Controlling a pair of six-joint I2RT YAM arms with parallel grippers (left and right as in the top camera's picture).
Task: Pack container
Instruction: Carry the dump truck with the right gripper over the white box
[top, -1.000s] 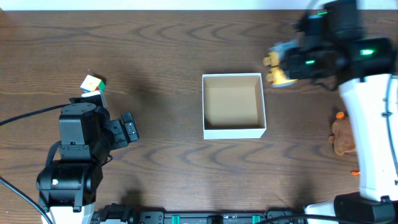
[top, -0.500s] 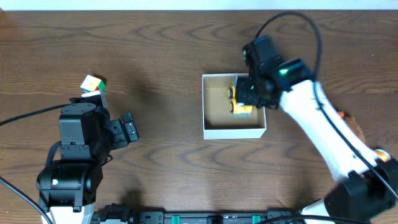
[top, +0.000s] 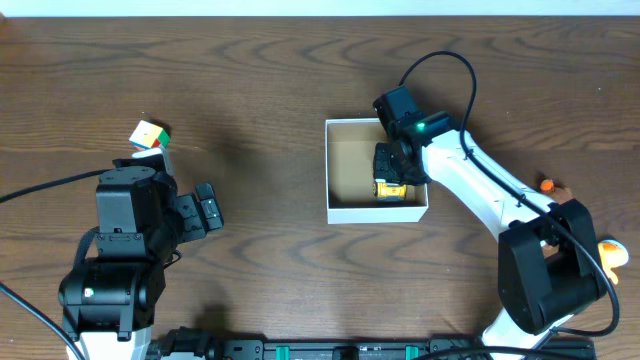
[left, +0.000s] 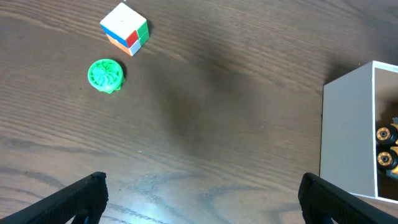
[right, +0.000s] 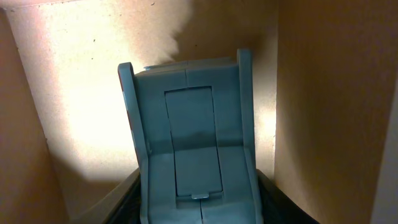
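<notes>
The right gripper pinches a toy truck lengthwise along the open-topped container's right wall; the left gripper is spread wide.

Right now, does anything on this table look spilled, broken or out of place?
Nothing stands out. The container sits upright and undamaged with a yellow-wheeled toy vehicle inside; the coloured cube and green round toy lie apart on the table.

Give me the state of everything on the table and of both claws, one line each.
container: upright, lidless, toy vehicle inside.
toy vehicle: held inside container.
right claw: shut on toy vehicle.
left claw: open, empty.
colour cube: lying on table, untouched.
green disc: lying on table beside cube.
</notes>
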